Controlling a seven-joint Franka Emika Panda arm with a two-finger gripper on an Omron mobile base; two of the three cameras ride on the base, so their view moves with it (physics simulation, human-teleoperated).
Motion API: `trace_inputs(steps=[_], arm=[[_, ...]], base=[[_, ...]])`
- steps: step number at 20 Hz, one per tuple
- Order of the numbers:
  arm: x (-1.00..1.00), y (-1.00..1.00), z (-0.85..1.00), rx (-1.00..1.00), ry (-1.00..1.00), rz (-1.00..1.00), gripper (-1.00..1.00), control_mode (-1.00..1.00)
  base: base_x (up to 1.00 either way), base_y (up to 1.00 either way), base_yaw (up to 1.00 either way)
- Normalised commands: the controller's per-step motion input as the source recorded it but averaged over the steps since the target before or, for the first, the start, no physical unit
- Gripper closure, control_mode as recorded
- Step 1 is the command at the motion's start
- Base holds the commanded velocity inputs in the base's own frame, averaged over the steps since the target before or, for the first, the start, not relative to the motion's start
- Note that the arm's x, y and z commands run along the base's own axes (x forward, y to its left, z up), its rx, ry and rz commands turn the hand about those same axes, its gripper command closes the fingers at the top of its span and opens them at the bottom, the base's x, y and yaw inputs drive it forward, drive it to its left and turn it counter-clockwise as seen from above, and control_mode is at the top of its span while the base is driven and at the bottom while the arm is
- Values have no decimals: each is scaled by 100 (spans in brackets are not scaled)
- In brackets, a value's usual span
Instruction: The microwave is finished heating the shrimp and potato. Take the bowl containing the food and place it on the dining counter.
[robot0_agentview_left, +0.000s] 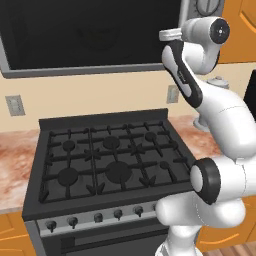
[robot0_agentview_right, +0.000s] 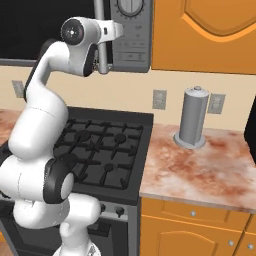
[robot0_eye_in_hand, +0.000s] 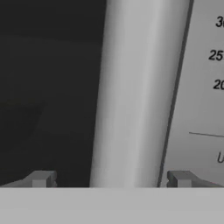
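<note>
1. the hand (robot0_eye_in_hand: 111, 179) is sitting right up at the microwave (robot0_agentview_left: 90, 35), its two fingertips (robot0_eye_in_hand: 40, 178) spread wide and standing either side of the upright grey door handle (robot0_eye_in_hand: 131, 92); nothing is being pinched yet.
2. the step in hand, as i am judging it, is opening the door: the dark glass is looking closed, so the bowl and the food are presumably lying behind it, hidden from every view.
3. to do it well, the hand is needing to go a little further in so the handle is sitting deep between the fingertips, then squeeze squarely on the bar rather than catching its edge.
4. the pull is wanting to follow the door's arc about its hinge, not a straight tug, or the grip is likely to slip off the smooth bar.
5. the dial panel (robot0_agentview_right: 131, 35) is lying just beside the handle on the right, so the right fingertip is having little spare room there.
6. below, the stove (robot0_agentview_left: 110, 155) is jutting forward under the microwave; the elbow is hanging above its burners and is needing to stay high during the swing.
7. to the right, the grey canister (robot0_agentview_right: 194, 117) is standing on the counter (robot0_agentview_right: 200, 170) well apart from the arm, and the orange cabinet (robot0_agentview_right: 205, 35) is flanking the panel.
</note>
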Motion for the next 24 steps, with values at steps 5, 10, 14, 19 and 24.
trace_inputs(steps=[5, 10, 14, 19, 24], arm=[[44, 0, 0, 0, 10, 0, -100, -100], [6, -10, -2, 0, 1, -10, -100, -100], [9, -1, 0, 0, 0, 0, -100, -100], [35, 0, -8, 0, 0, 0, -100, -100], [23, 0, -1, 0, 0, 0, 100, -100]], base=[[0, 0, 0], [0, 0, 0], [0, 0, 0], [0, 0, 0], [0, 0, 0]])
